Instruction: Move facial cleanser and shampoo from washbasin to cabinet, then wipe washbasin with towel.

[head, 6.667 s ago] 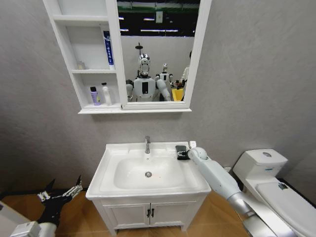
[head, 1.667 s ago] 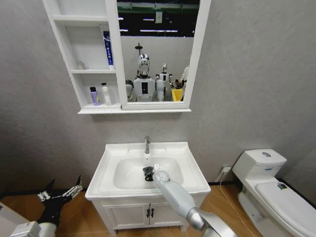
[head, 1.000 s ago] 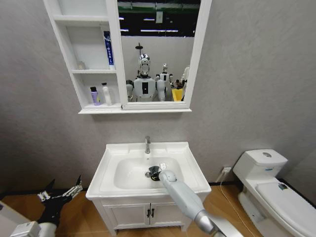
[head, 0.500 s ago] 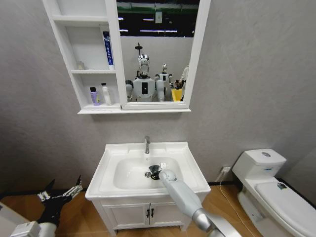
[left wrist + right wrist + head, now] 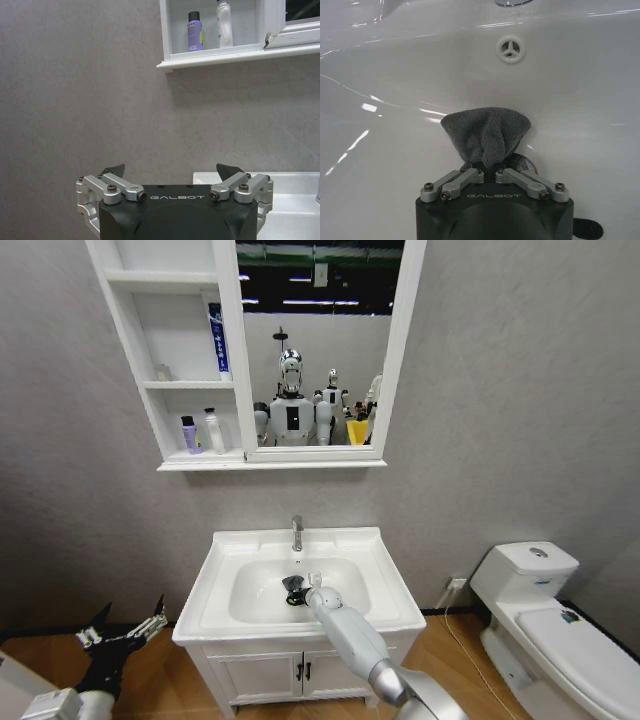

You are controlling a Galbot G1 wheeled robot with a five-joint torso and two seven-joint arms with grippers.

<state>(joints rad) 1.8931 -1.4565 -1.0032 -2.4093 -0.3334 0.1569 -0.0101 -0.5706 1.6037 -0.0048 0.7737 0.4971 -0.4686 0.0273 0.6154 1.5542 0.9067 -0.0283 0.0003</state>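
The washbasin is glossy white ceramic with bright reflections; the towel is matt, nubby grey cloth; the right hand has brushed metal links on matt black housing.

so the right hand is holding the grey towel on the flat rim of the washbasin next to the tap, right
Not on the rim. The right hand holds the grey towel down inside the bowl of the washbasin, near the drain, as the right wrist view shows.
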